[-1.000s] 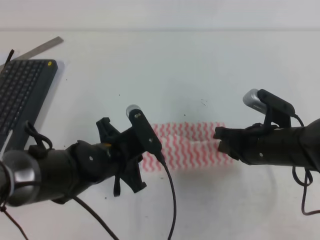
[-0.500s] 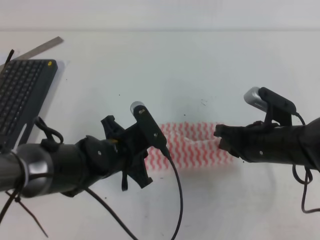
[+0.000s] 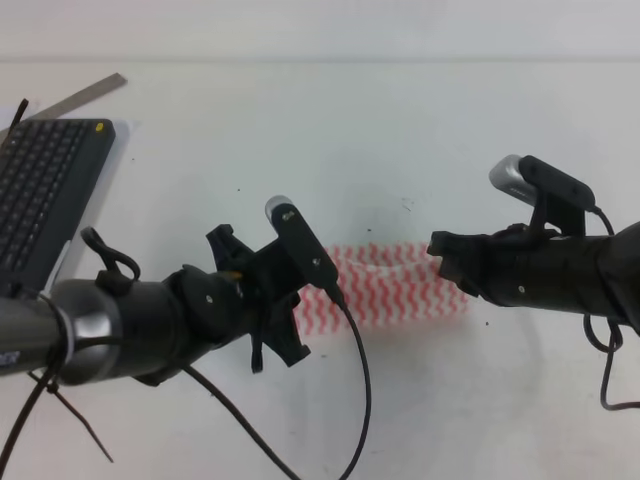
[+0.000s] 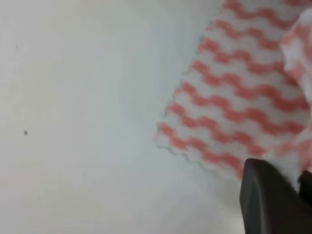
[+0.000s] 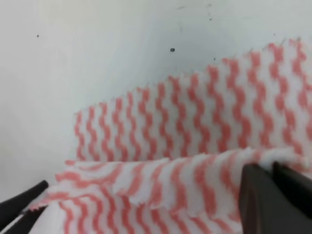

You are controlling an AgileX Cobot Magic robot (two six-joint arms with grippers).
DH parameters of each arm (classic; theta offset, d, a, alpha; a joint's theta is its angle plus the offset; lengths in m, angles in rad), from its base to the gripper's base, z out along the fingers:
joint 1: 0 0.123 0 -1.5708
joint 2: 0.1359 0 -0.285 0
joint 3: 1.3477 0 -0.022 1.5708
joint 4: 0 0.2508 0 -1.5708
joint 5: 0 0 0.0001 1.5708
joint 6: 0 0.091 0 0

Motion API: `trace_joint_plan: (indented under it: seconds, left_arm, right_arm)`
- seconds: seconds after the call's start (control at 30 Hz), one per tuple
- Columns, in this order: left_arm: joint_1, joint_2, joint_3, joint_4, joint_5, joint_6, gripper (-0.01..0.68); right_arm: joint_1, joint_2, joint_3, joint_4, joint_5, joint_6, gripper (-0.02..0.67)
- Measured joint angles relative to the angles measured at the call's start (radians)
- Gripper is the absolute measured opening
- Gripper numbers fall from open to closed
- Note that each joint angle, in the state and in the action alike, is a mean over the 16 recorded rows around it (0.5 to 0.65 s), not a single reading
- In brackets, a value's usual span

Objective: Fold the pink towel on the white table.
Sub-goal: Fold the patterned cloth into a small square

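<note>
Fingers (image 4: 273,195) of the left gripper (image 3: 290,320) sit closed on the near-left edge of the pink towel (image 3: 385,285); its wrist view shows cloth pinched between dark pads at the lower right. Opposite it, the right gripper (image 3: 445,272) is likewise clamped on the near-right edge, a lifted band of striped cloth running from its fingers (image 5: 265,200) across that wrist view toward a dark tip at the lower left.

Over the last second the left arm has crept rightward and slightly away from the camera, while the right has also shifted away from the camera. The raised near edge now arches over the layer lying flat on the white worktop (image 3: 350,130), so I judge the fold to be under way, with the edge being carried toward the far side.

Both arms cover the towel's ends from above, so how the corners align cannot be told. Farther off at the left, a dark grey keyboard (image 3: 40,190) is cut by the frame.
</note>
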Motion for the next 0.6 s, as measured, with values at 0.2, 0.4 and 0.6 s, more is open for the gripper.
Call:
trace_joint_plan:
  seconds: [0.2, 0.4, 0.6]
  left_arm:
    - [0.007, 0.008, -0.007, -0.003, -0.003, -0.008, -0.002]
    - [0.015, 0.02, -0.012, -0.006, 0.0, -0.015, -0.002]
    - [0.017, 0.036, -0.022, -0.012, 0.001, -0.016, -0.002]
  right_arm:
    - [0.001, 0.015, -0.003, 0.001, -0.006, -0.005, -0.016]
    - [0.001, 0.038, -0.017, 0.002, -0.004, -0.006, -0.015]
    - [0.001, 0.063, -0.036, 0.002, 0.0, -0.008, -0.014]
